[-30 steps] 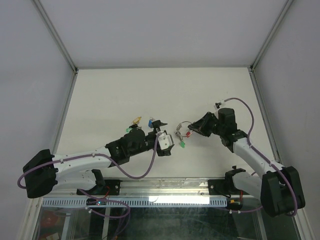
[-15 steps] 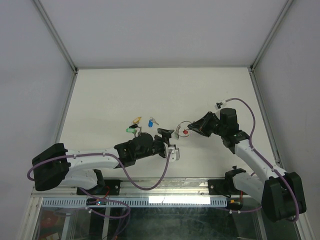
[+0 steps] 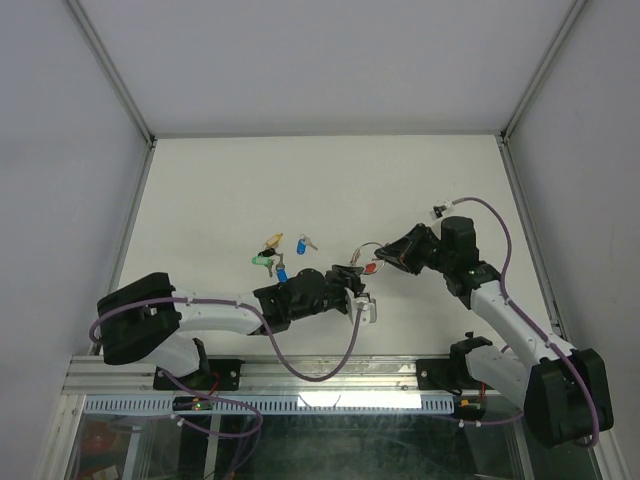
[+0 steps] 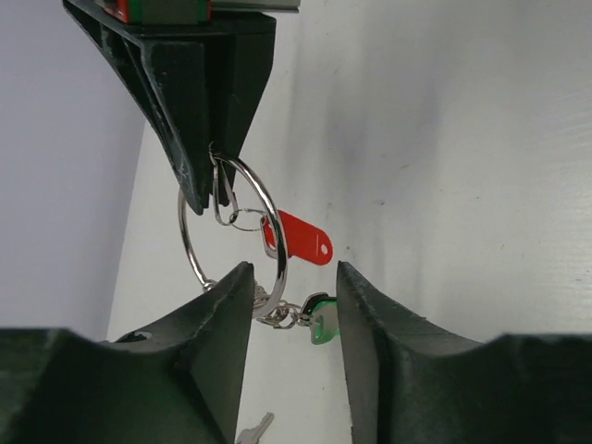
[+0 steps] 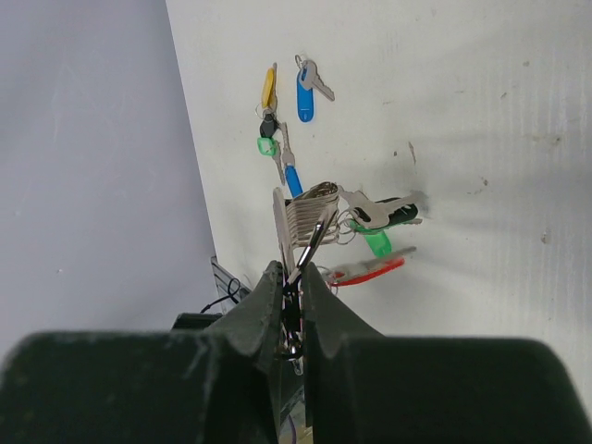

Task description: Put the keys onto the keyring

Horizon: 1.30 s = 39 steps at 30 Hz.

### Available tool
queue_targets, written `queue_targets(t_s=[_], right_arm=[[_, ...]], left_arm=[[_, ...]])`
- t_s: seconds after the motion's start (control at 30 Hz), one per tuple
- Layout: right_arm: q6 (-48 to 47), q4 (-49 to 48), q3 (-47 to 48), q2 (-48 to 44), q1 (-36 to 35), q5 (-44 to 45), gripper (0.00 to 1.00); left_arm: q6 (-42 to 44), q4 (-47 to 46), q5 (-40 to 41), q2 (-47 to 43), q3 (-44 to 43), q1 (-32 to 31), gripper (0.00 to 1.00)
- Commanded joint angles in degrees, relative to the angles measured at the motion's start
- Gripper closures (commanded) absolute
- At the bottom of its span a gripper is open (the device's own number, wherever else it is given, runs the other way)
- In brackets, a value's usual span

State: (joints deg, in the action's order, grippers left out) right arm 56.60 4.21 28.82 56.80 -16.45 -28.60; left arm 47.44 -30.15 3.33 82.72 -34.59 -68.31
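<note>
white arms [image 3: 207, 317] with black joints (purple cables [image 3: 308, 378] alongside)

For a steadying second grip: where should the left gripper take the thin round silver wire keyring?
Probably the thin silver wire keyring's free arc, opposite the right gripper's pinch. Approach from that far side, the left gripper straddling the wire beside the red-capped key: that arc is exposed and faces its open jaws.

Keyring [image 4: 270, 211] silver; red cap [image 4: 303, 244] and green cap [image 4: 320, 326] on it. My left fingers [image 4: 365, 319] black, table [image 3: 400, 180] white. At 9 o'clock of ring: yellow key [image 3: 272, 240], blue key [image 3: 303, 244], second blue key [image 3: 281, 272], loose green key [image 3: 260, 260].
</note>
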Motion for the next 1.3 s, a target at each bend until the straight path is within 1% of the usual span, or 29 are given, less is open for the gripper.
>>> queue_targets(t_s=[0.0,0.03,0.07,0.17,0.27,0.37,0.43,0.5,0.6,0.7,0.8,0.9,1.0,1.1,1.27], right_arm=[[1.15,-1.74,3.16,-2.27,0.24,-2.05,1.00],[1.11,-1.60,3.22,-2.37,0.35,-2.07,1.00],[1.06,-1.45,3.28,-2.49,0.28,-2.14,1.00],[1.18,-1.15,3.12,-2.86,0.29,-2.13,1.00],[1.31,-0.88,3.13,-3.03,0.28,-2.31,1.00],[1.01,-0.31,3.32,-3.21,0.29,-2.28,1.00],[0.14,0.81,3.70,-3.40,0.27,-1.62,1.00],[-1.63,3.31,4.82,-4.11,0.36,0.21,0.91],[-5.73,9.09,7.88,-5.58,0.36,4.30,0.73],[-11.81,16.24,12.47,-7.37,0.32,9.09,0.57],[-17.19,22.01,15.70,-9.33,0.36,14.25,0.46],[-22.35,25.10,17.17,-11.08,0.32,17.29,0.43],[-26.70,25.91,17.76,-12.73,0.28,17.40,0.42],[-29.54,25.34,17.62,-14.68,0.36,16.96,0.42],[-31.02,22.49,16.91,-18.35,0.27,16.32,0.41]], left_arm=[[3.26,-5.78,4.22,3.66,-3.56,-0.51,0.64],[3.84,-5.90,5.20,4.63,-4.18,-0.55,0.69],[4.34,-6.27,6.34,5.51,-4.71,-0.51,0.72],[5.80,-8.26,9.15,7.70,-5.40,-0.55,0.77],[6.76,-9.09,10.85,9.18,-5.87,-0.52,0.83],[7.01,-9.09,11.56,9.23,-5.99,-0.55,0.92],[6.47,-8.78,11.62,8.13,-5.78,-0.57,1.00],[5.67,-7.57,11.33,6.48,-5.47,-0.58,1.00],[3.36,-4.41,9.43,2.61,-5.08,-0.53,1.00],[0.07,-0.16,7.68,-2.44,-4.78,-0.59,1.00],[-4.58,4.69,6.11,-7.41,-4.59,-0.35,1.00],[-10.60,11.05,3.03,-11.03,-6.08,0.94,1.00],[-19.84,18.61,-4.86,-13.05,-9.76,5.35,1.00],[-27.40,21.11,-12.23,-15.21,-10.82,10.35,1.00],[-36.28,26.83,-15.52,-17.32,-14.26,15.07,1.00]])
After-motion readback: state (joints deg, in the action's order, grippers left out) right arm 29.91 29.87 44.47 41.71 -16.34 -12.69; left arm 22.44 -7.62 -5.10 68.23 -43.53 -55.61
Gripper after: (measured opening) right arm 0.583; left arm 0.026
